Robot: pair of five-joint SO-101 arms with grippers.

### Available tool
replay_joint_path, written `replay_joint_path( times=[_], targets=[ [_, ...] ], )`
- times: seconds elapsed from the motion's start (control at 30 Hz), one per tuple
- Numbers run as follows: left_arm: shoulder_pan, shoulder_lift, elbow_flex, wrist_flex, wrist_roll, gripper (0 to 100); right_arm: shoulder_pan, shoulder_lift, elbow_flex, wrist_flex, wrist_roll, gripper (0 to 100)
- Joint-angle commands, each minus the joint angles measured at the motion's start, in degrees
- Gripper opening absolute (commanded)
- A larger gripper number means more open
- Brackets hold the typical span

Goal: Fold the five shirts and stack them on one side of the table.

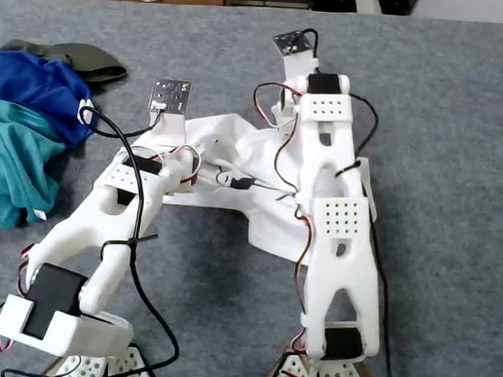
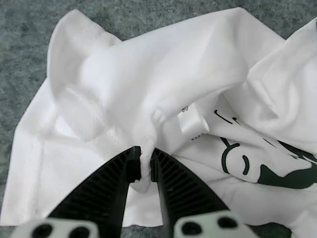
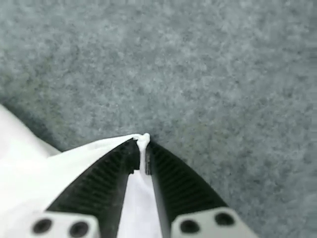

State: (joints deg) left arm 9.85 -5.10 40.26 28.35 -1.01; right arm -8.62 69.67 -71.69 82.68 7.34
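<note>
Your white shirt (image 1: 237, 145) lies crumpled in the middle of the table (image 1: 458, 167), under both arms. It is not folded flat; it has lumps and folds all over.

Your left claw (image 2: 145, 161) is pinching the white shirt (image 2: 163, 64). Its two black fingers (image 2: 111, 183) are pressed almost together, with a little bump of white cloth caught between the tips. Just beside that bump you can see a small white tag (image 2: 193, 124). Near the tag is a black print (image 2: 277, 173) on the cloth. From above, the print (image 1: 235, 181) shows between the two arms.

Your right claw (image 3: 142, 148) is pinching the shirt too. Its fingers (image 3: 106, 178) are squeezed on a thin edge of white cloth (image 3: 20, 168), and a tiny bit of cloth pokes out past the tips. The grey table (image 3: 223, 74) lies past that edge.

From above, your left arm (image 1: 104, 222) reaches the shirt on the side near the pile. Your right arm (image 1: 335, 211) stretches over the shirt to its far edge.

The other shirts sit in a loose pile at the left side of the table, well apart from the white one. You can see a blue shirt (image 1: 27, 85), a teal shirt (image 1: 14, 161) touching it, and a dark green shirt (image 1: 80, 58) behind them. They are not folded.
</note>
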Motion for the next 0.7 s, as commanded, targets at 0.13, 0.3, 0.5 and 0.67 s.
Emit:
replay_joint_path(
  times=[0.13,0.3,0.5,0.67],
  targets=[
    [-1.32,-2.68,-0.7,-0.97,0.35,2,1.01,-5.93,-19.12,7.12,2.46,0.3],
    [-5.71,-2.77,-8.97,4.66,2.37,2,2.68,-18.68,-22.9,14.15,6.86,0.2],
    [-10.46,-9.27,-32.62,25.49,3.87,2,7.6,-37.49,-22.99,17.41,7.03,0.3],
    [-9.85,-16.84,-52.4,41.14,4.22,2,9.89,-51.21,-22.9,15.03,3.78,0.3]
  ],
)
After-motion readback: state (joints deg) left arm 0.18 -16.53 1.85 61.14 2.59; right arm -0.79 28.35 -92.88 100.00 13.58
